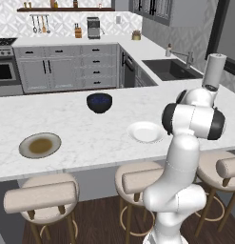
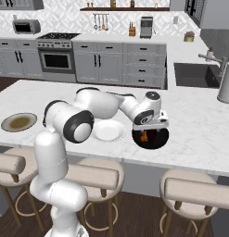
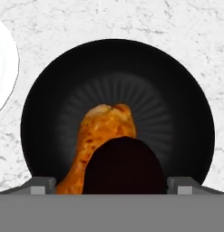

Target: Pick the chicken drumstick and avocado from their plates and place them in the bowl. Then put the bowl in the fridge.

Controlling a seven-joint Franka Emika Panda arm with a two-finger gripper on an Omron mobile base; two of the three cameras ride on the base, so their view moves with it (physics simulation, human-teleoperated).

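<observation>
The dark glossy plate [image 3: 118,63] lies right under my gripper [image 3: 111,186] on the marble counter. On it rests the orange-brown chicken drumstick [image 3: 102,131], meaty end up. The near-black avocado [image 3: 123,165] sits in front of the drumstick, between my fingers [image 3: 41,185], which stand wide apart and clear of it. In the right base view the gripper [image 2: 150,127] hovers just over the dark plate, beside the bare white plate [image 2: 106,131]. The tan plate [image 2: 18,122] lies far left, also bare. The left base view shows the bowl [image 1: 99,102], white plate [image 1: 145,132] and tan plate [image 1: 40,145].
Bar stools [image 1: 40,198] line the counter's near edge. A sink [image 2: 192,74] and a white paper-towel roll [image 2: 225,83] stand to the right. Grey cabinets and an oven [image 2: 55,60] fill the back wall. The fridge is out of view.
</observation>
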